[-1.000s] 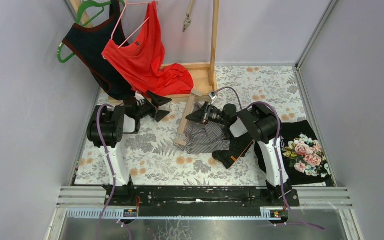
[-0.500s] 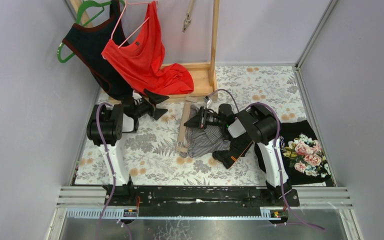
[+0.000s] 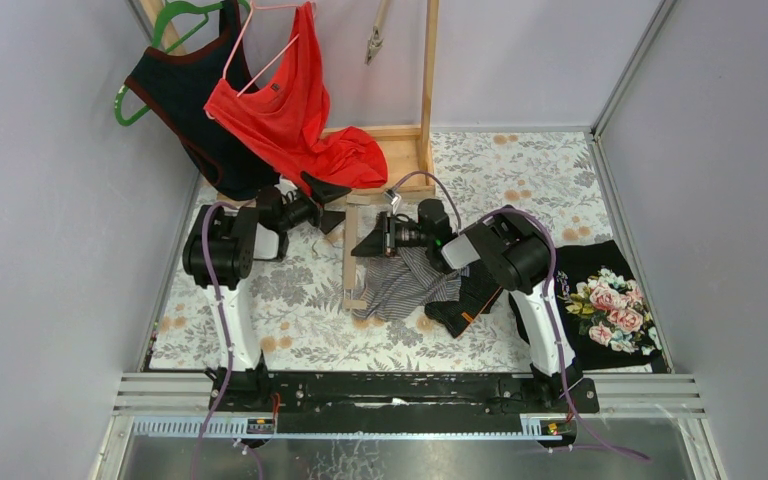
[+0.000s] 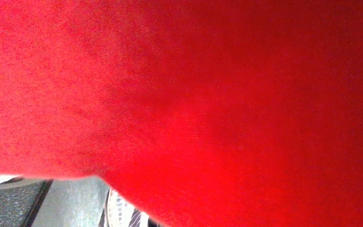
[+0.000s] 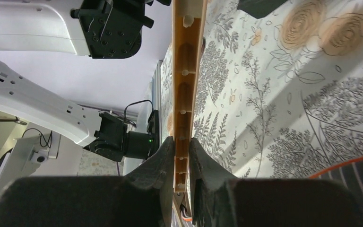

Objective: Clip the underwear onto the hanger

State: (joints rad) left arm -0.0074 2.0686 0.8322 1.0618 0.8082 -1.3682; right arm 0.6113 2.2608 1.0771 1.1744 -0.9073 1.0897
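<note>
The hanger (image 3: 349,255) is a tan wooden bar held above the floral table, and my right gripper (image 3: 368,243) is shut on it. In the right wrist view the black fingers (image 5: 163,156) pinch the hanger (image 5: 185,90) near its lower end, with a metal clip just below them. The striped grey underwear (image 3: 405,285) lies beside the bar; its edge (image 5: 359,182) shows at the lower right. My left gripper (image 3: 332,208) stands open under the hem of the red top, a little left of the hanger's far end. Red cloth (image 4: 194,94) fills the left wrist view and hides its fingers.
A red top (image 3: 290,110) on a pink hanger and a dark tank top (image 3: 185,95) on a green hanger hang from a wooden rack (image 3: 405,150) at the back. A dark garment (image 3: 465,305) and a black floral garment (image 3: 610,300) lie to the right.
My right gripper has carried the hanger to the left and swung it more upright in the top view. The left gripper has moved up and right, under the red top.
</note>
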